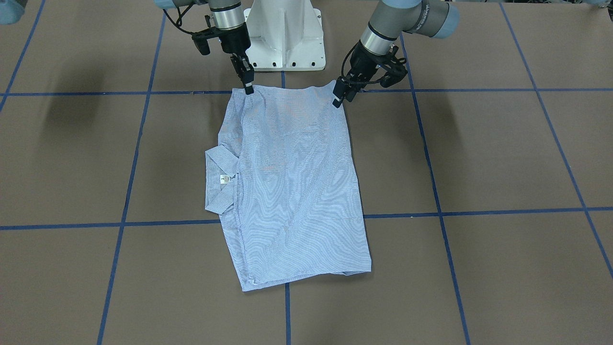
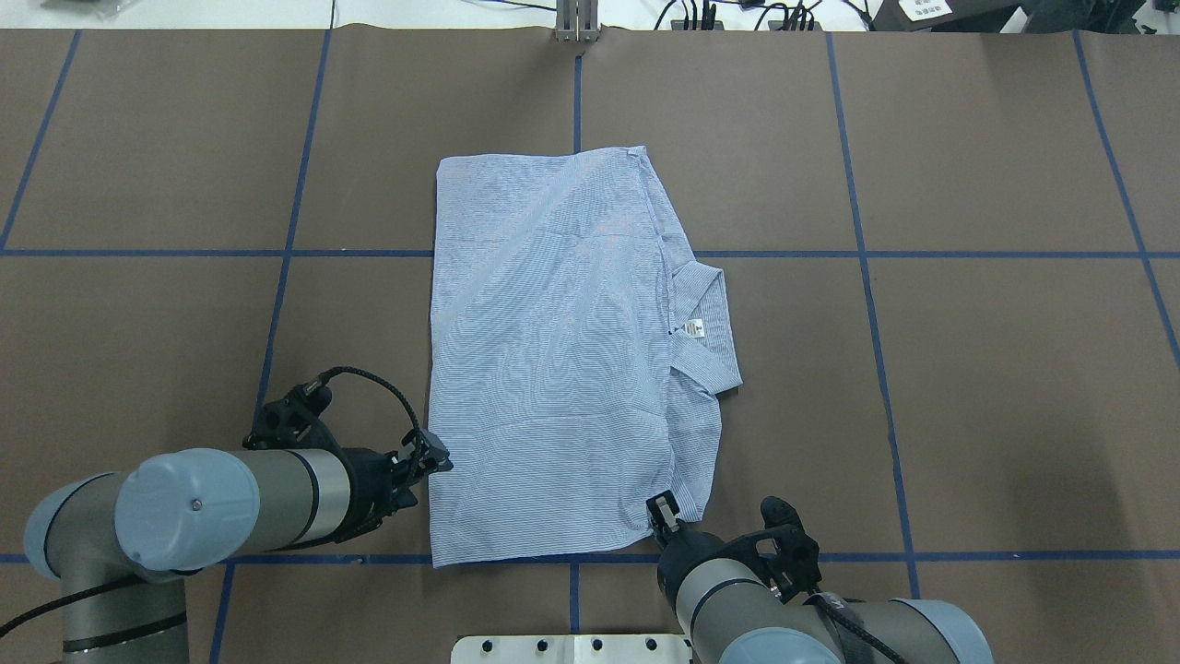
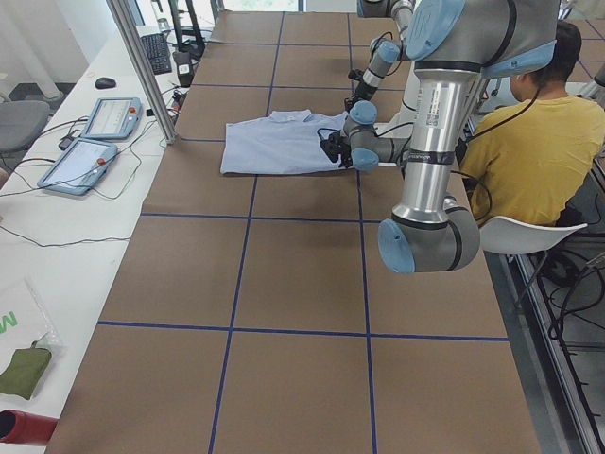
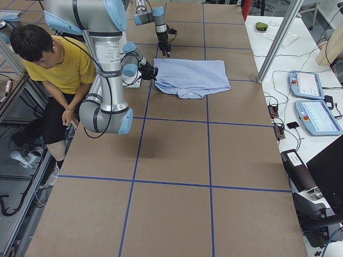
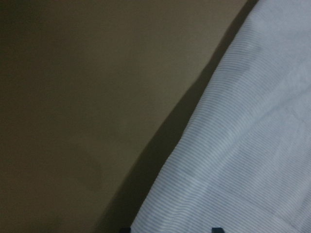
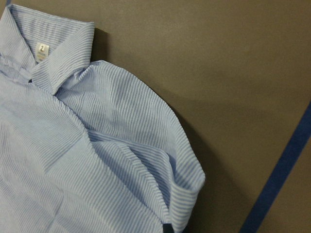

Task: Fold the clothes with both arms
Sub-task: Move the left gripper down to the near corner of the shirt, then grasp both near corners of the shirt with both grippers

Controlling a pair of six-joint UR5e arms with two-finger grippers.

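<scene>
Reaching in from the left of the overhead view, the left arm (image 2: pixel 230 498) puts the left claw (image 2: pixel 437 459) right at the left edge of the shirt (image 2: pixel 544 369), close to its near corner. The wrist camera shows two dark fingertips (image 5: pixel 217 229) spread apart, with the striped hem running between them and nothing pinched. Across to the middle, the light blue, finely striped shirt lies flat on the brown counter (image 2: pixel 968 387), folded into a tall rectangle over a crossing of the blue tape lines (image 2: pixel 277 254). Its near edge sits just ahead of the white pedestal (image 2: pixel 572 648). On the shirt's right side the collar (image 2: pixel 710 314) pokes out from under the fold, open side up, showing a small white neck label (image 2: pixel 696 327). The label carries a dark mark that reads like a 2, and the finer print under it is too small to make out. Further right and nearer the robot, the right claw (image 2: pixel 660 510) is down on the near right corner. Its tips are drawn together on a rolled fold of the fabric, and the right arm (image 2: pixel 811 627) slopes in from the bottom edge.
</scene>
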